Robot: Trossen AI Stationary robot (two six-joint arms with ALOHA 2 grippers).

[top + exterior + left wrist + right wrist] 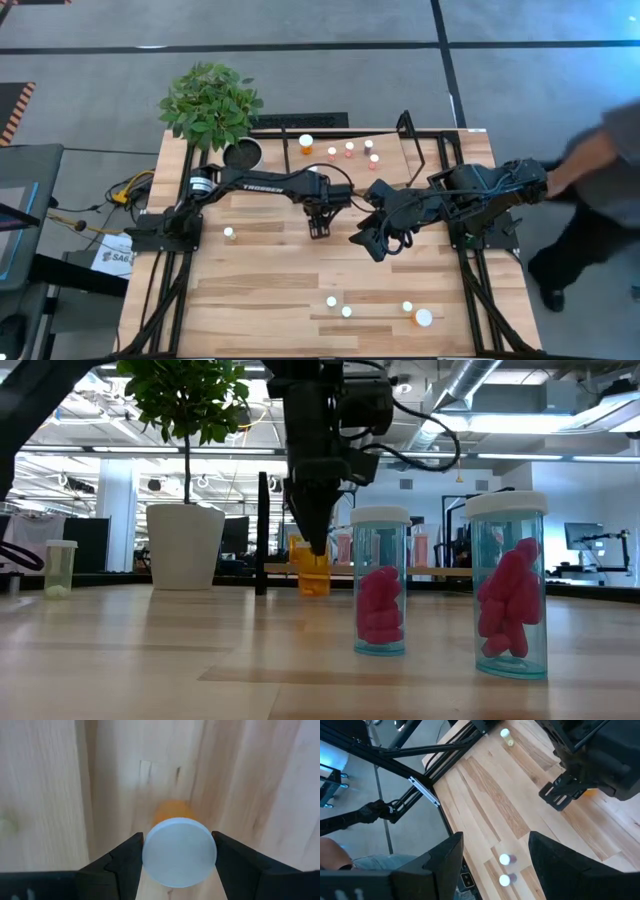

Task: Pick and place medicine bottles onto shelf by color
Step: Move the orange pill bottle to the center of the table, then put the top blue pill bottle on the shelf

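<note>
Your left gripper hung near the middle of the table, pointing straight down. In the left wrist view its 2 fingers stood on either side of the white cap of an orange bottle, the jaws closed to cap width with the pads touching or just beside the cap's rim; whether they pressed on it you could not tell from the pictures. In the low view that gripper came down in front of an orange shape, which may have been this bottle or the one on the shelf behind.

Your right gripper sat just beside it, to its right, above the boards with its jaws wide apart and holding nothing.

On the shelf at the far edge stood a larger orange bottle and 3 small pinkish-red bottles and 1 dark purplish one in a loose cluster beside it. One pale bottle stood alone on the left side of the table. At the near edge were 4 more bottles, 2 of them showing close in the low view as pink-filled bottles with white caps.

A potted plant stood at the far left corner, and a person stood off the right end of the table.
</note>
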